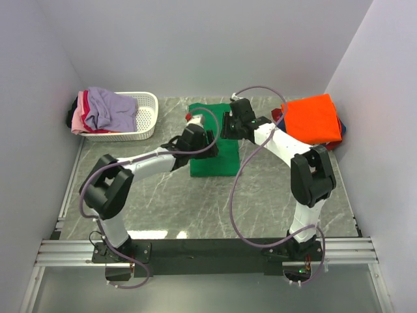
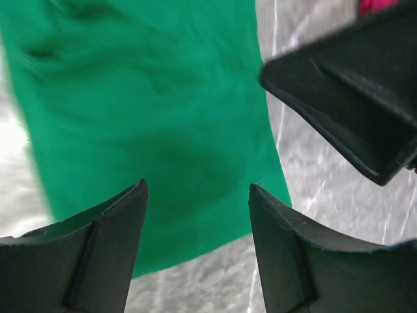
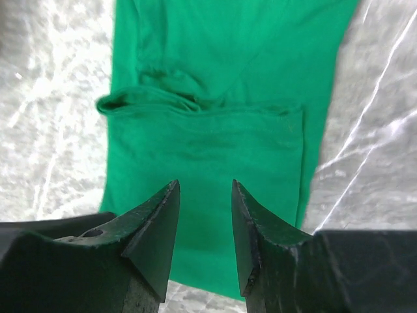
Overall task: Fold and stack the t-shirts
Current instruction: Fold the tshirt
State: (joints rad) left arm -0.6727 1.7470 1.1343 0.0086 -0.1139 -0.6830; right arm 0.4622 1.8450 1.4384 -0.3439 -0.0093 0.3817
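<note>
A bright green t-shirt point(image 1: 212, 149) lies folded into a long strip on the marble table point(image 1: 169, 195), mid-table. My left gripper point(image 1: 195, 125) hovers over its left edge and my right gripper point(image 1: 227, 124) over its right edge, both near the middle of its length. In the left wrist view the green t-shirt point(image 2: 150, 111) lies below my open left gripper point(image 2: 197, 189), with nothing between the fingers. Seen from the right wrist, a folded sleeve shows on the green t-shirt point(image 3: 221, 111). The right gripper point(image 3: 205, 186) stands open above it, with a narrower gap and nothing in it.
A folded orange t-shirt point(image 1: 314, 117) tops a stack at the far right, with darker cloth peeking out beneath. A white slotted basket point(image 1: 148, 107) at the far left holds a lavender t-shirt point(image 1: 111, 107) and a pink one point(image 1: 81, 116). Walls close in on three sides.
</note>
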